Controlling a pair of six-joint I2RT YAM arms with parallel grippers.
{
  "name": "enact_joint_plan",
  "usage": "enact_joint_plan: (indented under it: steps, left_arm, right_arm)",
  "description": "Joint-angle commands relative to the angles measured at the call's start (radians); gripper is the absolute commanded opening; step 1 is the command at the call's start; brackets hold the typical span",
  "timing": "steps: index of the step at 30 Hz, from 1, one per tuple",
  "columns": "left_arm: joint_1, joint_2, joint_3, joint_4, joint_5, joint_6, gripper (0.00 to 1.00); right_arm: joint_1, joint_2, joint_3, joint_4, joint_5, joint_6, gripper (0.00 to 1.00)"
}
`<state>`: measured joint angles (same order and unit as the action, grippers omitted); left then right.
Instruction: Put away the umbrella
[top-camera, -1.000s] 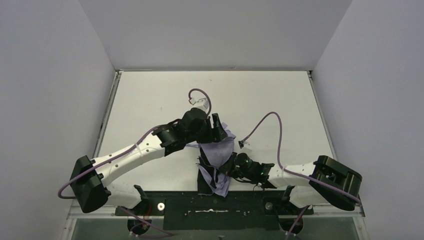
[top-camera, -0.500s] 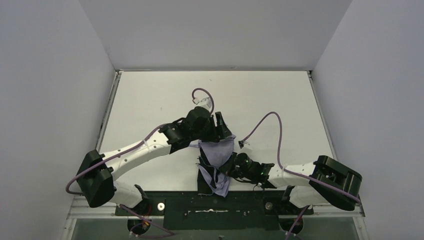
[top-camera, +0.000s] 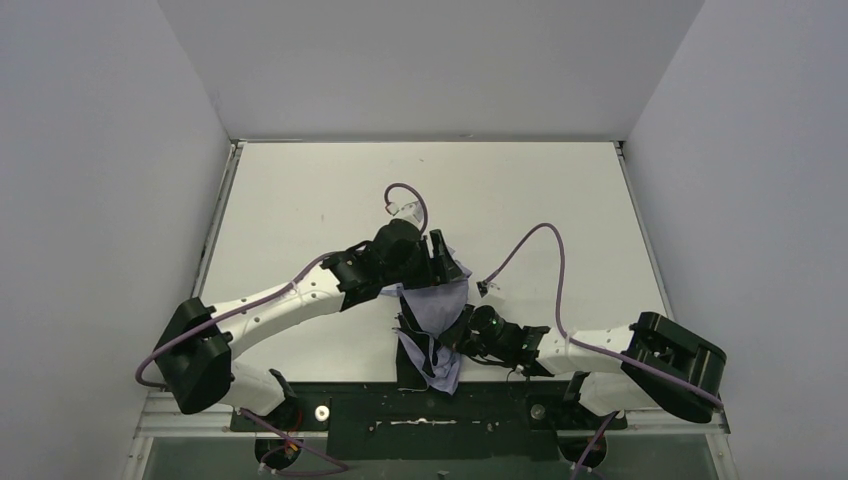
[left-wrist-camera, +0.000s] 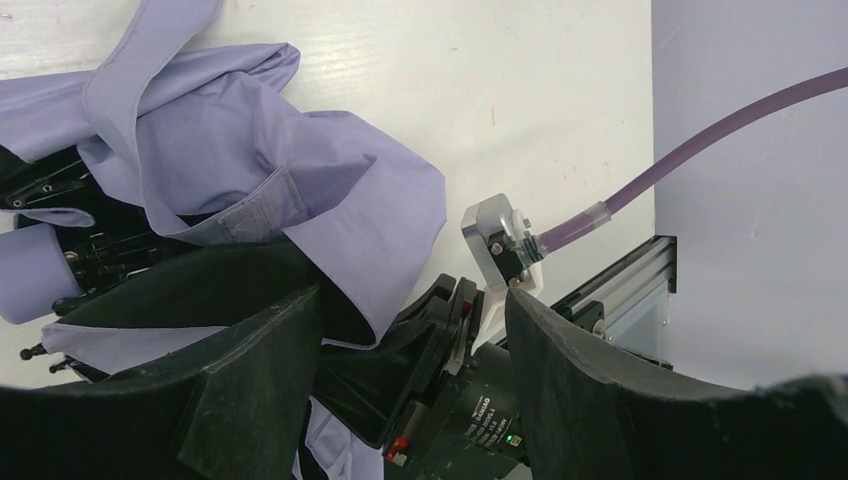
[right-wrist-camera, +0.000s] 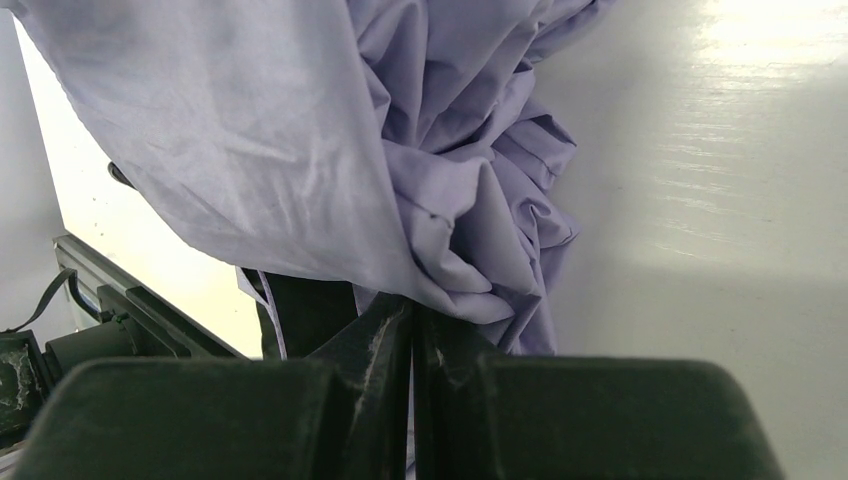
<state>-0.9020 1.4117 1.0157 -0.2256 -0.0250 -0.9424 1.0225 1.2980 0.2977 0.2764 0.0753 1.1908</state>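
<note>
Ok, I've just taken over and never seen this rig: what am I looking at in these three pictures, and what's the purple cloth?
Two white-and-black robot arms are bolted at the near edge of a white table. The wide picture looks down from above and behind them; the other two come from a camera on each wrist, so the black shapes at the bottom are that arm's own fingers. The cloth is a pale lavender folding umbrella, lying crumpled between the arms. The right gripper is shut, pinching a fold of it. The left gripper stands open at the cloth's far end, holding nothing.
</note>
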Motion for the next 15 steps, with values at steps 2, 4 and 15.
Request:
enact_joint_plan:
  steps: [2,4,15]
  left_arm:
    - [0.006,0.019,0.005,0.093,0.025,-0.011,0.63]
    - [0.008,0.025,0.004,0.109,0.025,-0.013,0.63]
    - [0.029,0.025,0.000,0.183,0.045,-0.016,0.48]
  right_arm:
    - [0.003,0.002,-0.009,-0.160,0.061,-0.043,0.00]
    - [0.003,0.000,-0.010,-0.164,0.061,-0.043,0.00]
    - [0.003,0.007,-0.012,-0.157,0.059,-0.043,0.00]
